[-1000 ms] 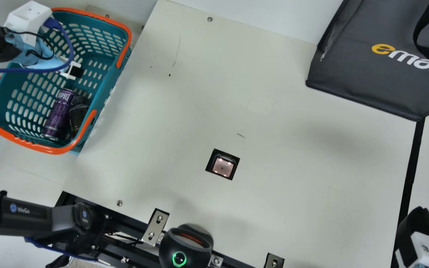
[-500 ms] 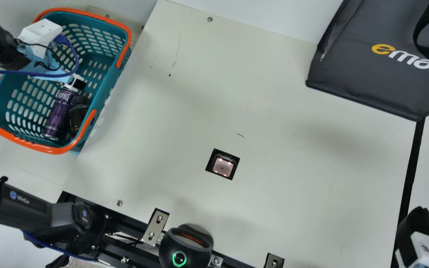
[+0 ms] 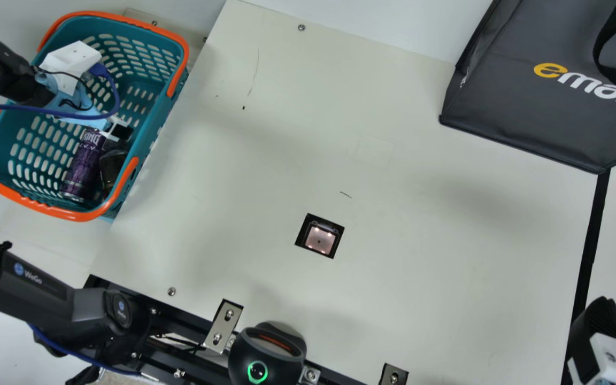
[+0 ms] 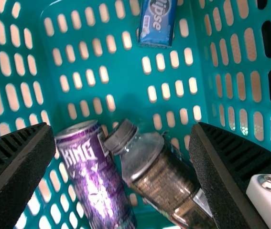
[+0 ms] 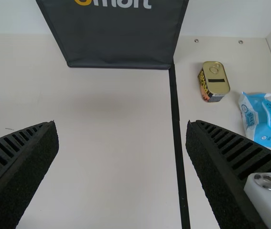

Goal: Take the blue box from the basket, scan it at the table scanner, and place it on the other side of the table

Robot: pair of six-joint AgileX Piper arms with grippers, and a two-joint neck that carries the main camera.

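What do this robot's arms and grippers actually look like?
The left arm has dark grey and black segments, a round joint cap with a small blue emblem, a white wrist housing, a blue cable and a thin black cable. The left gripper and right gripper each have black ribbed fingers and a white part with a silver screw.

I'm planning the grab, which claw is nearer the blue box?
Left. The left claw is over the basket, where the blue box lies; the right claw is across the table.
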